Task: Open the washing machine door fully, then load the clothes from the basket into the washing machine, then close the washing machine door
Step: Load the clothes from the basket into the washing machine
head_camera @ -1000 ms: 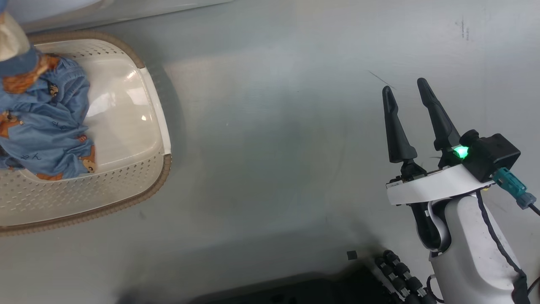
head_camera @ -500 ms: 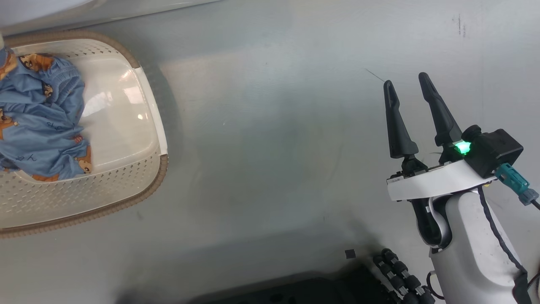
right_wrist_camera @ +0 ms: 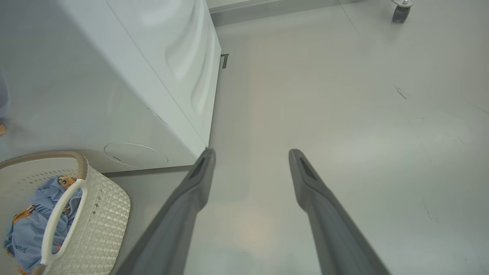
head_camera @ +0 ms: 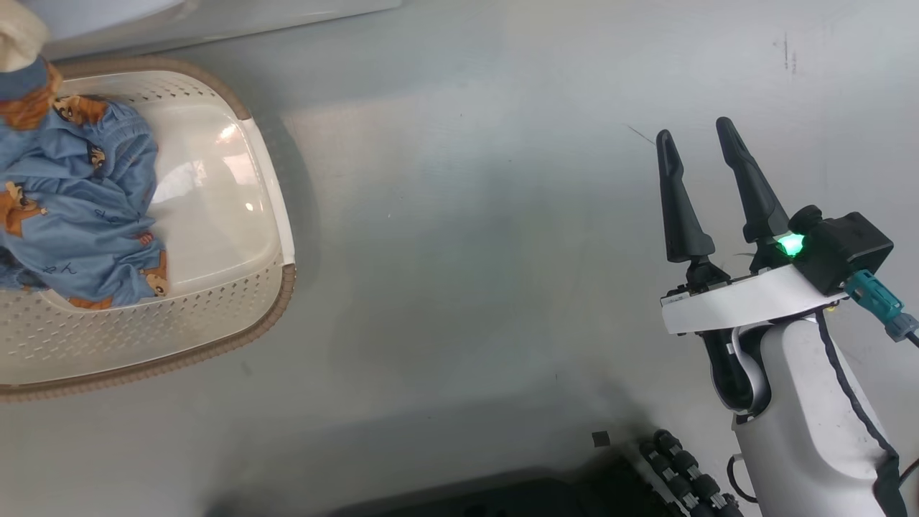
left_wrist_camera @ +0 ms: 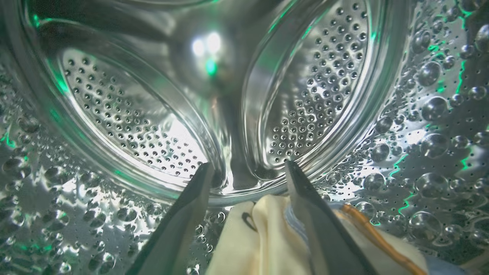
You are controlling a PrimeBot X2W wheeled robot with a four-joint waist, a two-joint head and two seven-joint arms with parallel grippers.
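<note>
In the left wrist view my left gripper (left_wrist_camera: 246, 168) is inside the washing machine's perforated steel drum (left_wrist_camera: 133, 114), jaws apart. A cream-white piece of the clothes (left_wrist_camera: 263, 236) with blue and orange edges lies between and below the fingers. The basket (head_camera: 215, 345) stands on the floor at the left of the head view, with blue printed clothes (head_camera: 79, 215) bunched in its left half. My right gripper (head_camera: 696, 136) hovers open and empty over bare floor at the right. The right wrist view shows the washing machine's white body (right_wrist_camera: 114, 76), the basket (right_wrist_camera: 107, 214) and the clothes (right_wrist_camera: 26, 229). The washing machine door is only partly in view.
A cream and blue piece of cloth (head_camera: 18, 43) hangs at the top left edge, above the basket. My dark base (head_camera: 502, 495) runs along the bottom edge. A caster wheel (right_wrist_camera: 399, 11) stands far off on the grey floor (right_wrist_camera: 363, 114).
The head view has shifted slightly. The cream and blue cloth at the top left edge slipped out of sight and is back. My right gripper has hardly moved, still open.
</note>
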